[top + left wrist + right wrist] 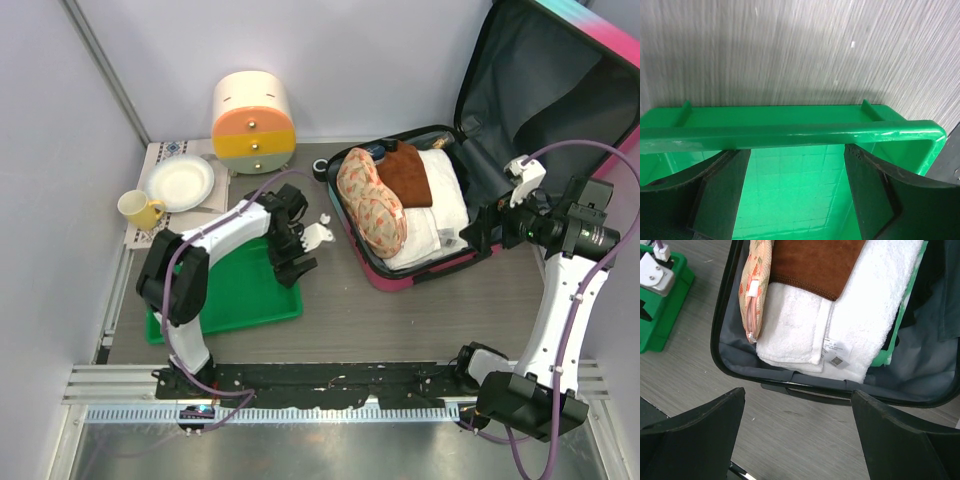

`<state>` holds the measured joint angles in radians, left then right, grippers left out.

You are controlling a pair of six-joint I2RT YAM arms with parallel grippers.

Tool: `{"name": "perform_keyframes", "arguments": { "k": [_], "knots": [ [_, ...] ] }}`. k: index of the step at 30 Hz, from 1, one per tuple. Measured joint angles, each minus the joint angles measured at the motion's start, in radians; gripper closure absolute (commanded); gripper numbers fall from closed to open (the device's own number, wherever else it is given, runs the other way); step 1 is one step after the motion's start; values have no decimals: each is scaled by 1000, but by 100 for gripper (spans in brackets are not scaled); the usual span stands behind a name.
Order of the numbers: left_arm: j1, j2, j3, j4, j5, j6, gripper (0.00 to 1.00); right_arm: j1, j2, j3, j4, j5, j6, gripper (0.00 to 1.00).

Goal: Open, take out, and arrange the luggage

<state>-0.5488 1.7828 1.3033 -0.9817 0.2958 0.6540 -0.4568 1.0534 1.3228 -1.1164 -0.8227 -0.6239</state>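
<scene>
Item: the luggage (pixel 500 100), pink-rimmed hard shell, lying unzipped on the counter (pixel 420 320) right of centre, lid raised against the back wall, dark lining showing. Contents, all unremoved: patterned pouch (pixel 370 200) on the left side, brown cloth (pixel 405 172) towards the back, folded white towels (pixel 440 210) beneath and to the right. Left claw (pixel 797 195): spread apart, nothing in it, at the green tray's rim. Right claw (pixel 797 435): spread wide, nothing in it, hanging just outside the near rim of the case. Step judged in hand: opening done, taking out begun. Next move likely calls for reaching into the case and closing on one top item, lifting it clear of the rim.
</scene>
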Motion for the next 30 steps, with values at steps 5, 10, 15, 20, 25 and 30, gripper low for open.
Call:
{"name": "perform_keyframes", "arguments": {
  "k": [5,10,15,20,25,30],
  "knots": [
    [-72,94,130,27,35,-64,19,3,0,-28,-1,4,0,7],
    [-156,179,222,49,55,-76,18,5,0,-31,-4,10,0,7],
    [-225,244,281,43,61,-76,14,10,0,-31,-6,10,0,8],
    [-224,229,354,-17,76,-71,10,43,0,-31,-2,18,21,11],
    [-126,31,355,-97,128,-91,7,197,0,-41,76,81,124,11],
    [60,-248,338,-98,182,-188,4,440,52,-49,211,216,264,13]
  ]
}}
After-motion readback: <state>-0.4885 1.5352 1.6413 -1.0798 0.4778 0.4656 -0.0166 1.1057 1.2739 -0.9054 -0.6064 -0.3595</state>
